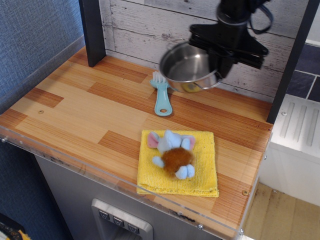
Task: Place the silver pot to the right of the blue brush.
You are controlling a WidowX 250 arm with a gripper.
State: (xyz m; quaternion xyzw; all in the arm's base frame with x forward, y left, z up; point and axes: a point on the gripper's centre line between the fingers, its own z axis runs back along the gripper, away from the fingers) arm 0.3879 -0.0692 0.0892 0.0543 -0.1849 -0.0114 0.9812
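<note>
I hold the silver pot (189,67) aloft, fingers (220,62) clamped on its rim. The blue brush (161,92) lies at eight o'clock, handle toward six; bare bench (215,107) waits directly below.

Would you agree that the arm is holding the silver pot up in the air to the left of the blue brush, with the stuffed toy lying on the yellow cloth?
Not quite: the silver pot is held up to the right of the blue brush, not the left, as the observation.image view shows. The rest stands: the arm carries it above the counter, and the stuffed toy lies on the yellow cloth.
</note>
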